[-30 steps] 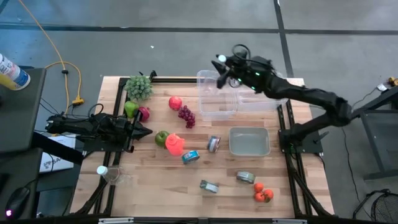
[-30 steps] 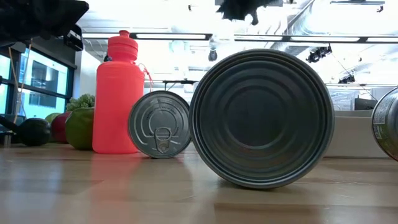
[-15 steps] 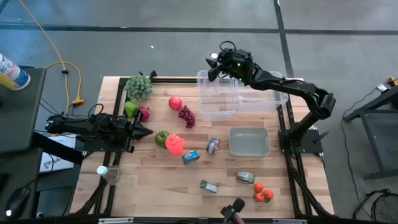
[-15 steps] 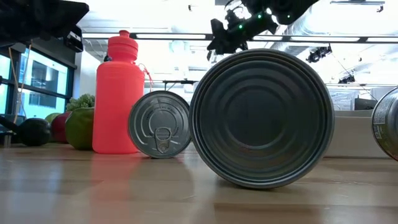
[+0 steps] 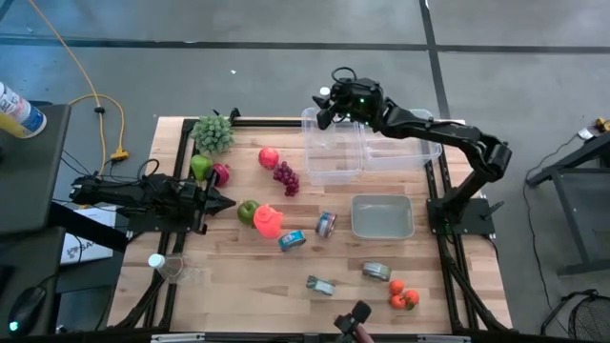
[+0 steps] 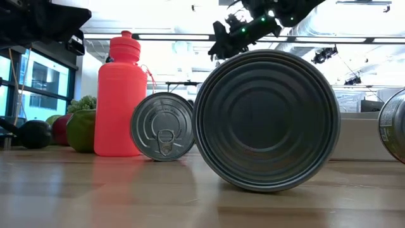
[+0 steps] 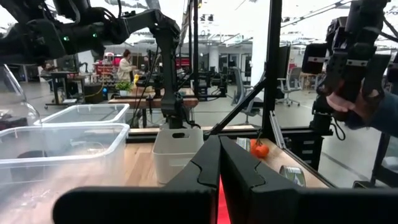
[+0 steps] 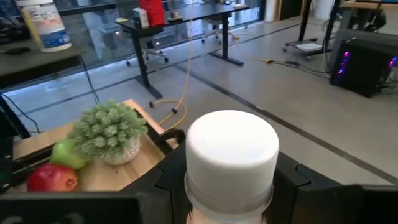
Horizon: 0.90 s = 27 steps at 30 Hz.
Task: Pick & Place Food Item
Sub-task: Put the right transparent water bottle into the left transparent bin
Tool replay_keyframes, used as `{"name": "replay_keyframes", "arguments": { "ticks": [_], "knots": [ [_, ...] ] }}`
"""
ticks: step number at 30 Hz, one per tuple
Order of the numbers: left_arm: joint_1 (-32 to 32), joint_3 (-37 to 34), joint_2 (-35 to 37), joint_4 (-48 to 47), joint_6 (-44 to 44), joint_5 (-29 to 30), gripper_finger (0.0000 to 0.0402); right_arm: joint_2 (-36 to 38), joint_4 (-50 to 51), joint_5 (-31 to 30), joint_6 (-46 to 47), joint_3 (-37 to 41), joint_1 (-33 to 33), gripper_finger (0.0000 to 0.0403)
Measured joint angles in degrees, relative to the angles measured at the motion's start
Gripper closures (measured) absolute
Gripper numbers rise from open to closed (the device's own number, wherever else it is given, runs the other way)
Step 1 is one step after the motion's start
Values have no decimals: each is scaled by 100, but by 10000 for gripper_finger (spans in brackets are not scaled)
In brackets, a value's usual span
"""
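Resting at the left edge of the high view, the left gripper is held well above the table with its two fingers pressed together and nothing between them; its tip sits just beside a green apple and a red bottle. Above it in that frame stand a leafy green plant, a green pear and a dark red fruit. Toward the middle lie a red apple and a bunch of dark grapes, with tin cans scattered below. Right of centre, two clear plastic bins sit at the table's upper edge, and a grey tub lies below them. The right gripper hangs at the upper middle of the frame, above the far left corner of the clear bins. Its wrist view shows the fingers part-open and clamped on a white-capped container, held upright. Small orange tomatoes lie at the lower right.
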<state>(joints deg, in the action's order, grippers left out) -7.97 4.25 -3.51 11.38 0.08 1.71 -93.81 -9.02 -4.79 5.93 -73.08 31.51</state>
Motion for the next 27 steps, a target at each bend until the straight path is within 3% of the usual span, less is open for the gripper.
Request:
{"name": "replay_keyframes", "arguments": {
  "ticks": [7, 22, 27],
  "knots": [
    [0, 0, 0, 0, -4, 7, 401, -386, -135, -79, -10, 2, -2, 273],
    [1, 0, 0, -90, -4, 8, 401, -403, -362, -167, 29, 2, 6, 272],
    [0, 0, 0, -140, -4, 7, 401, -403, -215, -114, 38, 2, -2, 247]
  ]
}}
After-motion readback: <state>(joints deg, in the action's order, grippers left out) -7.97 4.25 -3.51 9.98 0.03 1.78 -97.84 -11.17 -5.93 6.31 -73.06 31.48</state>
